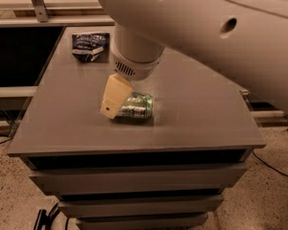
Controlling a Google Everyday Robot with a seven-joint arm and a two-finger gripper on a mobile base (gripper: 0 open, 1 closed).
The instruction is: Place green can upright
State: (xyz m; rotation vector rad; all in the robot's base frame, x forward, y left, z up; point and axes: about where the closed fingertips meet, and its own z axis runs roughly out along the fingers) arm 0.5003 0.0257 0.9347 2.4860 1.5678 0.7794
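Shiny cylindrical green can (137,106) lies on its side near centre of matte grey surface (201,114); crinkled dark blue bag (90,44) at far-left corner. Cream claw (116,97) is in the air above can's left end; how far open cannot be told. Smooth white arm (149,37) reaches down from upper right, wrist approx. above can.

The can (138,106) lay on its side near the middle of the cabinet (201,119) top, with the gripper (119,104) still in the air above its left end, not touching it. The bag (90,45) sat at the back left corner, well behind both. The arm (206,28) reached in from the right, above the top's rear half
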